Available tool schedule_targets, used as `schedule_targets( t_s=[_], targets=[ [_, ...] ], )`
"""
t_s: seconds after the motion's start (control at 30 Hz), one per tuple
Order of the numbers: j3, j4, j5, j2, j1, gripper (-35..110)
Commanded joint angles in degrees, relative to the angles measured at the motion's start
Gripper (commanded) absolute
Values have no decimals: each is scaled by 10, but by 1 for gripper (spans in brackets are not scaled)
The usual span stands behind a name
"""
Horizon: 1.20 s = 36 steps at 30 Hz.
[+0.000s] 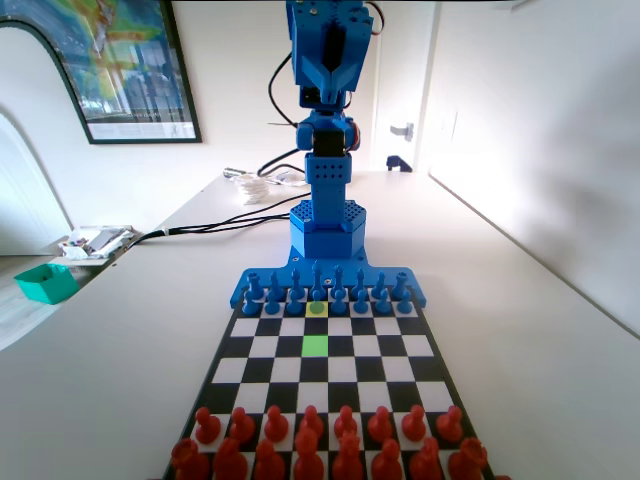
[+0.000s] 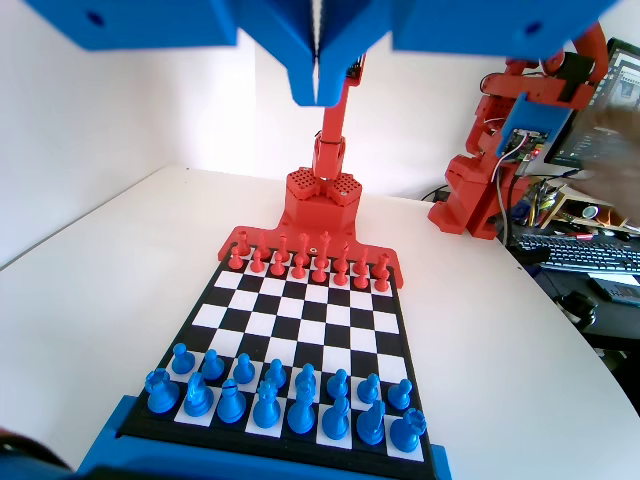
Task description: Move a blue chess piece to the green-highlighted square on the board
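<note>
The board [image 1: 255,345] lies on the table in front of the blue arm. Its green-highlighted square [image 1: 315,345] is bare, two rows out from the blue pawns. A blue chess piece [image 1: 317,307] stands on the paler yellow square in the blue pawn row; in the wrist view it is the pawn [image 2: 306,378] near the row's middle. My gripper [image 1: 326,85] is held high above the arm's base, well clear of the pieces. In the wrist view the gripper [image 2: 318,95] has its jaws pressed together with nothing between them.
Red pieces [image 1: 310,440] fill the two near rows in the fixed view. Taller blue pieces [image 2: 265,405] stand behind the pawns. A green bin [image 1: 45,282], papers and cables lie at the table's left. A keyboard [image 2: 590,255] sits to the right in the wrist view.
</note>
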Motion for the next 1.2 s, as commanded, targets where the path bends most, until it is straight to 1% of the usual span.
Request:
schedule_targets(
  t_s=[0.0,0.37,0.47,0.97,1.07,1.17],
  targets=[
    [-5,-10,-3,2,1,1],
    [-5,-10,-3,2,1,1],
    [-5,-10,-4,2,-3,4],
    [-6,-9,-4,1,10,1],
    [-11,-9,-40,-7,8,1],
    [-57,19,-40,-55,-6,1]
  ],
)
